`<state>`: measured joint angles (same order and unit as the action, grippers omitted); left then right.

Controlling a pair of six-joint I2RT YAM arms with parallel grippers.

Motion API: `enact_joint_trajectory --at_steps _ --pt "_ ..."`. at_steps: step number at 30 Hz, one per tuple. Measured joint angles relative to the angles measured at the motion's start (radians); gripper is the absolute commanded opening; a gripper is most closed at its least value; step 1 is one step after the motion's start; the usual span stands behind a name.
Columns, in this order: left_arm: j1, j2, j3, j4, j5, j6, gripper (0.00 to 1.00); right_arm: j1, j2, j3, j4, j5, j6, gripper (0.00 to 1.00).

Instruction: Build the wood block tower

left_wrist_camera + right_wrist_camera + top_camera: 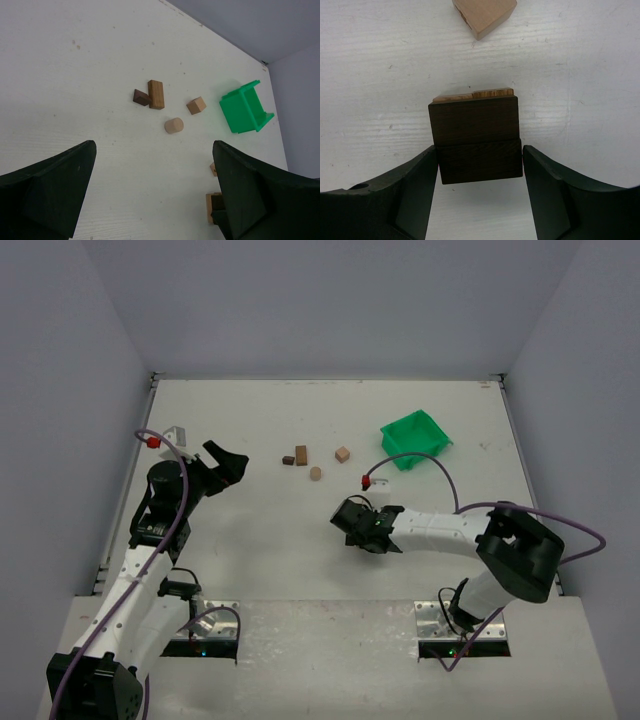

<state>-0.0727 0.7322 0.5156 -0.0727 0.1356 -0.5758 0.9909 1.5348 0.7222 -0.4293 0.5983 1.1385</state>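
Pale grey walls are enclosing a white table where two robot arms are working among small wooden blocks. Low over the middle of the table, the right gripper is grasping the wood block tower. Its two fingers are pressing against opposite sides of the dark brown block nearest the wrist camera. A second dark brown block is sitting flush against that one, and the edges of two light tan pieces are showing just beyond it. A loose tan block is lying on the table further ahead of those fingers, apart from the tower.

At the left side of the table, the left gripper is hanging above the surface, released, its fingers spread wide. Well ahead of it, between the lines of its two fingers, a dark cube is touching the side of a tan oblong block. A short cylinder is standing on end just nearer the gripper, and a tan cube is lying a little to its right, both apart from the pair. A green bin is sitting further right, ahead of the gripper's right finger, well apart from the blocks
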Motion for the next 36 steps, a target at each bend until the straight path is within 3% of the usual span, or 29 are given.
enact_joint_trajectory --at_steps 10,19,28,36 --pt "0.000 -0.002 0.000 0.000 0.000 0.000 1.00 0.000 0.005 0.004 -0.003 -0.002 -0.001 0.77" --pt "0.000 -0.006 0.000 0.000 0.001 0.000 1.00 0.010 -0.001 0.006 0.015 -0.011 -0.056 0.93" --pt "0.000 -0.006 0.000 0.000 0.003 0.000 1.00 0.018 -0.064 -0.001 0.052 -0.025 -0.131 0.98" --pt "0.000 0.002 0.000 0.001 0.003 0.000 1.00 0.020 -0.217 -0.042 0.107 -0.016 -0.280 0.99"
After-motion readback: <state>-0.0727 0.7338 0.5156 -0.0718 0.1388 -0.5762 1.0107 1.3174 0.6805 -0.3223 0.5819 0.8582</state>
